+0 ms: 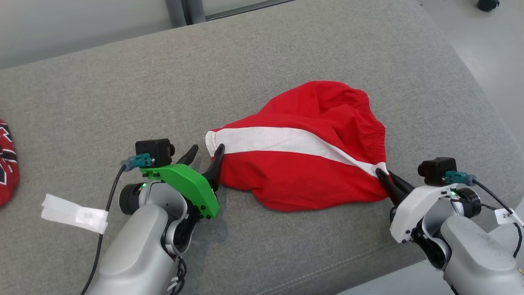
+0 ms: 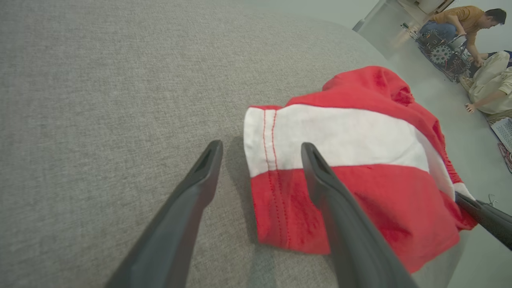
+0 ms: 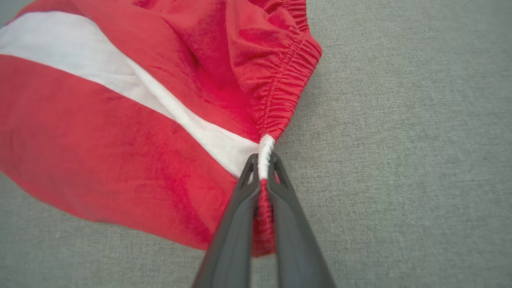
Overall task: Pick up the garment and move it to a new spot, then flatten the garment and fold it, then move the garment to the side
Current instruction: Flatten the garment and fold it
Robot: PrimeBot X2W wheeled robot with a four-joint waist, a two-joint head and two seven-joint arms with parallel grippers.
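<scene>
The garment [image 1: 303, 159] is a pair of red shorts with a white stripe, lying crumpled on the grey cushion [image 1: 262, 61]. My right gripper [image 1: 380, 171] is shut on the elastic waistband at the garment's right corner; in the right wrist view its fingertips [image 3: 262, 164] pinch the gathered cloth [image 3: 132, 120]. My left gripper [image 1: 206, 150] stands open at the hem of the left leg. One finger [image 2: 320, 172] lies over the hem of the garment [image 2: 360, 160], the other finger [image 2: 204, 168] rests on bare cushion beside it.
A red patterned cloth [image 1: 7, 164] lies at the cushion's far left edge. A white tag [image 1: 73, 213] hangs off the left arm's cable. The cushion's front edge runs close under the right arm. Two people [image 2: 480, 48] sit on the floor far off.
</scene>
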